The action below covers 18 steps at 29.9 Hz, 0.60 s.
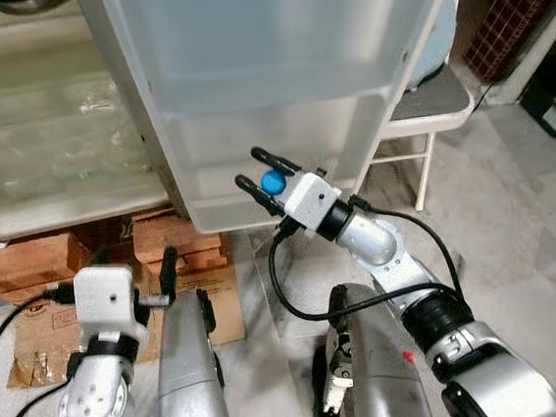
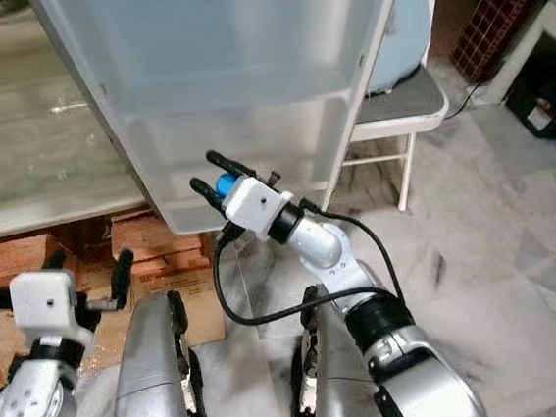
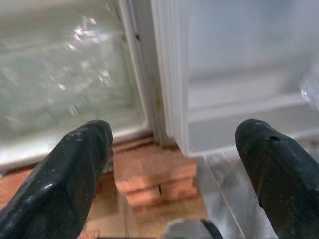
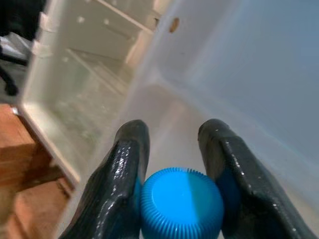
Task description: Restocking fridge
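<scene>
While the bottle body stayed hidden behind the fingers, only its blue cap (image 4: 181, 203) showed, clamped between the two black fingers of the right gripper (image 1: 268, 182). That gripper was raised to the lowest shelf of the open fridge door (image 1: 277, 90), cap just at the shelf's translucent front wall; whether the bottle was inside the shelf or still outside it could not be told. Door shelf contents were hard to make out through the frosted plastic. Door top was cut off by the frame edge. Fridge interior (image 1: 45, 142) sat to the robot's left, with a clear crisper drawer (image 3: 60, 84) that looked blurred and glary; what lay in it could not be told. Left gripper (image 1: 127, 272) was held up well above the floor, fingers spread wide apart with nothing between them, in front of the bricks (image 1: 37, 261) and flattened cardboard (image 1: 223, 302) under the fridge. A white chair (image 1: 431, 105) stood behind the door, partly hidden by it. Floor was pale marble tile (image 1: 518, 244).
</scene>
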Motion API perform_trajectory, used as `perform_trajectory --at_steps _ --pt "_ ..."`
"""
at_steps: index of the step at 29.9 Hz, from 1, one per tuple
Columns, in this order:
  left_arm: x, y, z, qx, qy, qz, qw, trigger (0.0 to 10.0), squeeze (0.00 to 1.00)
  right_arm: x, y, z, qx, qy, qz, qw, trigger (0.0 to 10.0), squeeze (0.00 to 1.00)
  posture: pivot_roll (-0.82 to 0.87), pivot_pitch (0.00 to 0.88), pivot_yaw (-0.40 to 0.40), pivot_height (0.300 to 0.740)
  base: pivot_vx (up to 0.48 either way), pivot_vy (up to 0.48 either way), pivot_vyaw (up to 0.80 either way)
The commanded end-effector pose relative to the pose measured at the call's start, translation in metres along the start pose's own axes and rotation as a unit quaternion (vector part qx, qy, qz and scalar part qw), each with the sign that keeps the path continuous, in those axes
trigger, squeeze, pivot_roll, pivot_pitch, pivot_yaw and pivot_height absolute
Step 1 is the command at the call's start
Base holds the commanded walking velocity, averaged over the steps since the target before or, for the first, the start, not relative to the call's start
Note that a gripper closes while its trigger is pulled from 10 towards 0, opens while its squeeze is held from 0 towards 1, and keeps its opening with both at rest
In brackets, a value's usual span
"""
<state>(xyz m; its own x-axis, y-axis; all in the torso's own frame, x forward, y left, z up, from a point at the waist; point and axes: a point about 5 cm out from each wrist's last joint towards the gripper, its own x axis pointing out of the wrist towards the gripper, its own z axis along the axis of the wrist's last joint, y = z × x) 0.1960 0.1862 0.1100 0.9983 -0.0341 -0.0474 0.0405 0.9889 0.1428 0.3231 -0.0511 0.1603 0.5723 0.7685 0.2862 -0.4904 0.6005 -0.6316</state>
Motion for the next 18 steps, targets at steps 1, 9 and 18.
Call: perform_trajectory --at_steps 1,9,18 --pt "-0.004 -0.003 0.002 0.007 0.001 -0.010 1.000 10.0 0.00 0.006 -0.003 0.007 -0.035 -0.025 -0.001 0.999 10.0 0.00 0.18 0.301 -0.051 0.555 0.000 0.000 0.00" --pt "-0.015 -0.002 0.008 0.011 0.007 -0.012 1.000 10.0 0.00 0.007 -0.001 0.007 -0.140 -0.057 0.016 0.988 10.0 0.00 0.21 0.339 -0.051 0.555 0.000 0.000 0.00" --pt "-0.032 -0.002 0.008 0.011 0.030 -0.015 0.999 10.0 0.00 -0.003 0.006 -0.015 -0.194 -0.012 0.023 0.981 10.0 0.00 0.25 0.382 -0.034 0.555 0.000 0.000 0.00"
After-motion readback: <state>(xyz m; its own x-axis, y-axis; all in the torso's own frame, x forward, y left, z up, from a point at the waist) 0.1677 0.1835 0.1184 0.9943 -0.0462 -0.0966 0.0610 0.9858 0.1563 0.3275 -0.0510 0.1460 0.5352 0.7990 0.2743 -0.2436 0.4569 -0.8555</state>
